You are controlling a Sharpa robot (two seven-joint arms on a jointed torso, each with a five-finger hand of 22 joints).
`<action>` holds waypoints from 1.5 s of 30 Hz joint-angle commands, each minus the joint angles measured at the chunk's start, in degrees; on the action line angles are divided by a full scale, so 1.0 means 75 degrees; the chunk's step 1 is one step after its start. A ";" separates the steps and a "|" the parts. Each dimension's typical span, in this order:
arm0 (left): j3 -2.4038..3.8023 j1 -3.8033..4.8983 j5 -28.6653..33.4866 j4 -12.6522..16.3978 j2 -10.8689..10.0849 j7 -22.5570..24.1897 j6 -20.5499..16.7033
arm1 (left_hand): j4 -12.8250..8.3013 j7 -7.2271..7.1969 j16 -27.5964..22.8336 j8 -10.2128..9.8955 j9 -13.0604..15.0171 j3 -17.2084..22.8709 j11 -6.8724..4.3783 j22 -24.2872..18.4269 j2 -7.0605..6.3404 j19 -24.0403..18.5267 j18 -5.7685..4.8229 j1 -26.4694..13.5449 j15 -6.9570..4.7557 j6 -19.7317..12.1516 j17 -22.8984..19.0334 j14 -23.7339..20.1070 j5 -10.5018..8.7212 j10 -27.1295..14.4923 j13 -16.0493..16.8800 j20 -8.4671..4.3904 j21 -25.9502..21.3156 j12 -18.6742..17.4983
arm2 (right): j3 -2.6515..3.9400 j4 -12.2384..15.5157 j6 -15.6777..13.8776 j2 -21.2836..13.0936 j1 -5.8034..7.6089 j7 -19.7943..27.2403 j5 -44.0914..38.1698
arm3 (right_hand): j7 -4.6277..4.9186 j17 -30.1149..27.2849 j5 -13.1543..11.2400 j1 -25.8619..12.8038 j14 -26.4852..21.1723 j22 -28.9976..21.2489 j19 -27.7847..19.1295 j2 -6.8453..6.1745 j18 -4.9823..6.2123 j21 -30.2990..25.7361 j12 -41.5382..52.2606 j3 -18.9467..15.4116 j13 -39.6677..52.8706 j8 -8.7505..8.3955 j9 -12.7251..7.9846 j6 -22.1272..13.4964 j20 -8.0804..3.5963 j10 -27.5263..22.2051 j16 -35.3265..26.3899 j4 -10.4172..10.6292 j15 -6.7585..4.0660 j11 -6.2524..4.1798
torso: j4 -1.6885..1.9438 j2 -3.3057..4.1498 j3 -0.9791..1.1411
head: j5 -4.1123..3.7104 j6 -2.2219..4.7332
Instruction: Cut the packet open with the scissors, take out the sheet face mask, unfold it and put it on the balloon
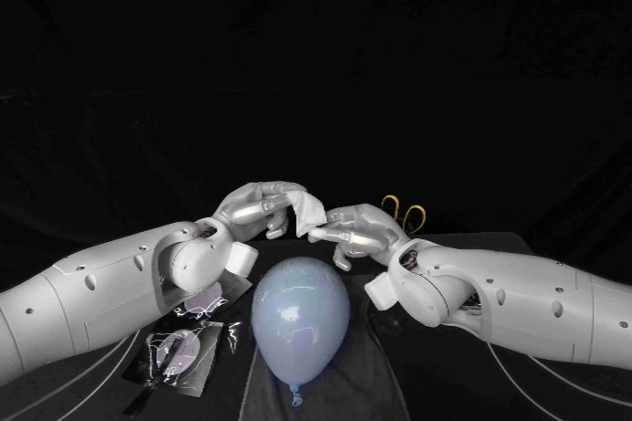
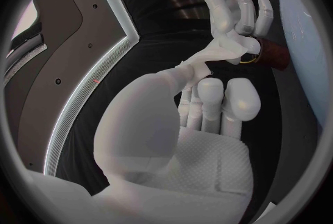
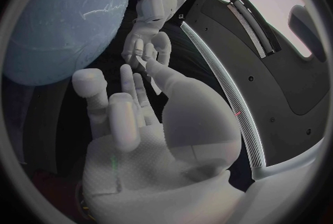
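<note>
A: Where's the mask (image 1: 307,211)?
B: Bunched between the hands, just beyond the balloon (image 1: 303,316). Left hand (image 1: 264,206) and right hand (image 1: 358,231) each pinch part of it in their fingers (image 1: 279,222).
A: Risks?
B: I'd guess a hard pull tears the thin sheet, or one pinch slips and it drops crumpled. A bumped balloon may roll.
A: The surface?
B: Black surface (image 1: 363,375). The packet (image 1: 182,348) lies by the left arm, scissors (image 1: 408,213) behind the right hand. The room is dark.
</note>
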 commanded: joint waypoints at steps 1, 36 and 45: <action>0.0010 0.0010 -0.0045 0.0009 0.0016 0.0018 0.0011 | -0.0012 -0.0017 -0.0032 0.0031 0.0472 -0.0053 -0.0075 0.0001 0.0016 -0.0027 0.0085 -0.0033 -0.0020 0.0056 -0.0001 -0.0040 0.0018 0.0001 0.0009 -0.0011 -0.0027 0.0034 | 0.0008 -0.0001 -0.0212 0.0011 -0.0003 0.0273 0.0205 | -0.0012 0.0052 -0.0044 -0.0001 0.0043 0.0047 0.0092 0.0161 0.0094 0.0086 0.0057 0.0106 -0.0020 0.0017 -0.0016 0.0106 -0.0037 0.0096 0.0048 0.0020 -0.0059 -0.0005 | -0.0003 -0.0002 -0.0002 | -0.0006 -0.0003; 0.0010 0.0011 -0.0068 0.0033 0.0046 0.0040 -0.0101 | -0.0034 -0.0020 -0.0035 0.0033 0.0476 -0.0058 -0.0081 -0.0006 0.0022 -0.0029 0.0087 -0.0022 -0.0026 0.0062 -0.0003 -0.0038 0.0019 0.0011 0.0010 -0.0016 -0.0033 0.0033 | 0.0017 0.0017 -0.0547 0.0104 -0.0008 0.0253 -0.0138 | 0.0037 -0.0088 -0.0056 -0.0055 0.0033 0.0088 0.0021 -0.0241 0.0074 0.0119 -0.0131 0.0465 -0.0067 -0.0155 -0.0126 0.0083 -0.0085 0.0127 -0.0009 -0.0387 -0.0052 0.0031 | -0.0004 -0.0003 -0.0004 | -0.0051 -0.0003; 0.0010 0.0011 -0.0070 0.0034 0.0060 0.0048 -0.0116 | -0.0041 -0.0020 -0.0034 0.0034 0.0477 -0.0060 -0.0083 -0.0010 0.0025 -0.0031 0.0088 -0.0021 -0.0028 0.0065 0.0006 -0.0034 0.0019 0.0016 0.0010 -0.0018 -0.0036 0.0032 | 0.0017 -0.0004 -0.0556 0.0147 -0.0012 0.0213 -0.0200 | 0.0142 -0.0173 -0.0088 -0.0169 -0.0050 -0.0028 -0.0127 -0.0349 0.0114 -0.0069 -0.0175 0.0192 -0.0043 -0.0266 -0.0164 -0.0171 0.0027 -0.0135 -0.0020 -0.0314 0.0052 0.0137 | -0.0007 -0.0001 0.0001 | -0.0050 0.0001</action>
